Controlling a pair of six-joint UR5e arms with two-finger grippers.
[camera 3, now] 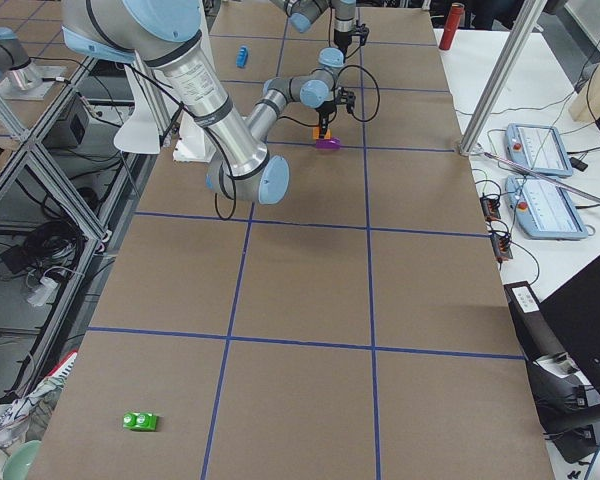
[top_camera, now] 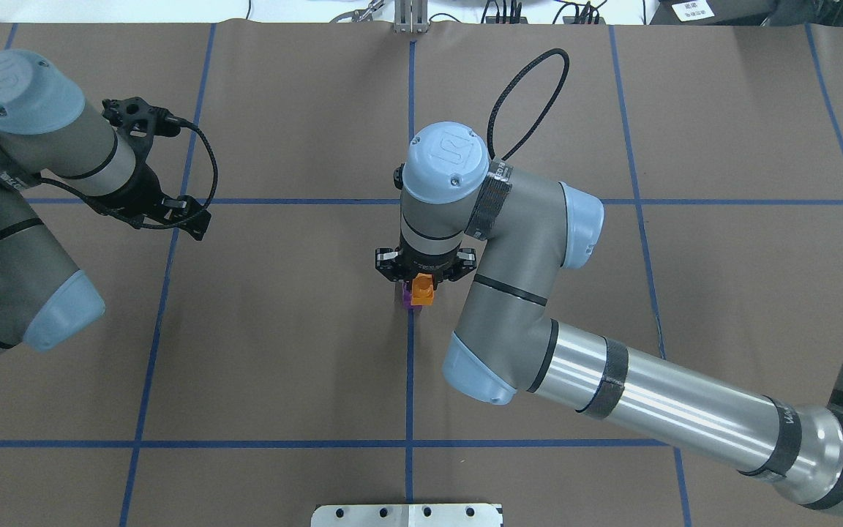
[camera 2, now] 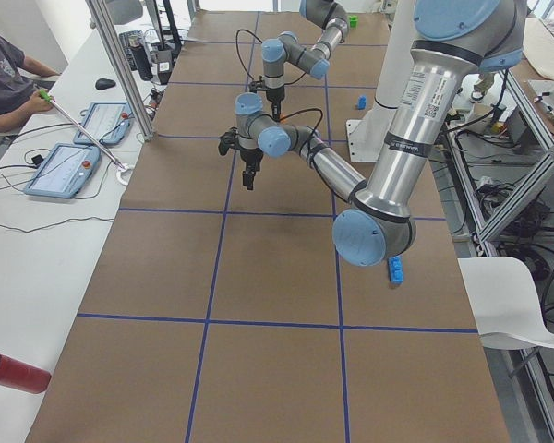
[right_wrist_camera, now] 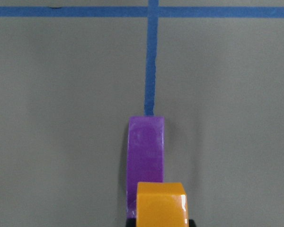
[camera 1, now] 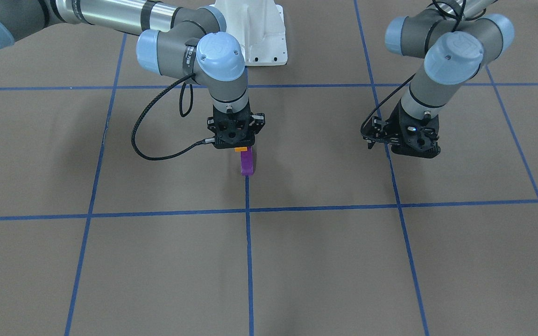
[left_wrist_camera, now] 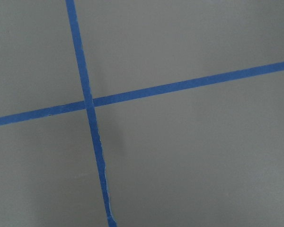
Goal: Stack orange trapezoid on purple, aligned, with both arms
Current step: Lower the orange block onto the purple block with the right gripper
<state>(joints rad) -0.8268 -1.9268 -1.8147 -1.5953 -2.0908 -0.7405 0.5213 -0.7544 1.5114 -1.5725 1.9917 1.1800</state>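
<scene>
Right gripper clamped on orange trapezoid, sitting over purple, which stands on the surface directly beneath. Left gripper well apart; opening can't tell.

- The front-facing camera looked steeply down from across the table, the white base mount at its top
- The overhead camera looked down from behind the robot; both showed the purple block partway along the centre tape line
- The side cameras looked along the table from opposite ends, far off
- The left wrist camera faced a tape crossing, close up
- The right wrist camera sat nearest the orange block
</scene>
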